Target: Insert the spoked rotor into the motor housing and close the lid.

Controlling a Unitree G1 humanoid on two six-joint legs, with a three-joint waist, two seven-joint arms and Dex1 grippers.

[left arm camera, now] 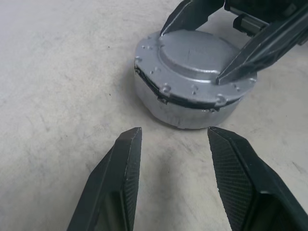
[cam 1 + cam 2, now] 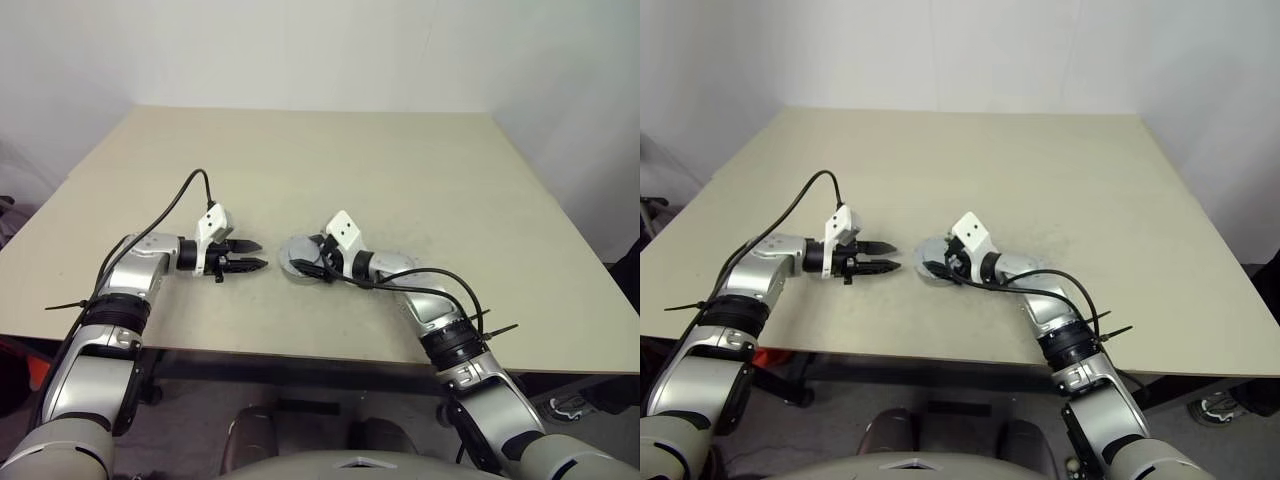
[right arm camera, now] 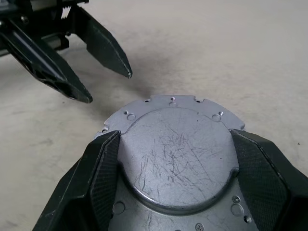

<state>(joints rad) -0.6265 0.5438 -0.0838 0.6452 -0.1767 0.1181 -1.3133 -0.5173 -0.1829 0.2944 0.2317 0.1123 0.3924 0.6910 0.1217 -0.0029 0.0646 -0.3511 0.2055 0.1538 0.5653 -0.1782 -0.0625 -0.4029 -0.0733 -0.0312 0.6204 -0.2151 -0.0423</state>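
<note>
Beige desk (image 2: pixel 300 170), bare apart from one assembly near its front edge: grey motor housing (image 1: pixel 185 108) with the lid (image 3: pixel 178 154) seated on top, a dark seam showing at one side. Right tool (image 3: pixel 175 166), fingers spread, straddles the lid's raised hub. Left tool (image 1: pixel 175 139), fingers spread and empty, waits just beside the housing. Risk: lid possibly seated unevenly; pressing off-centre could tilt or jam it, or slide the housing across the desk.
</note>
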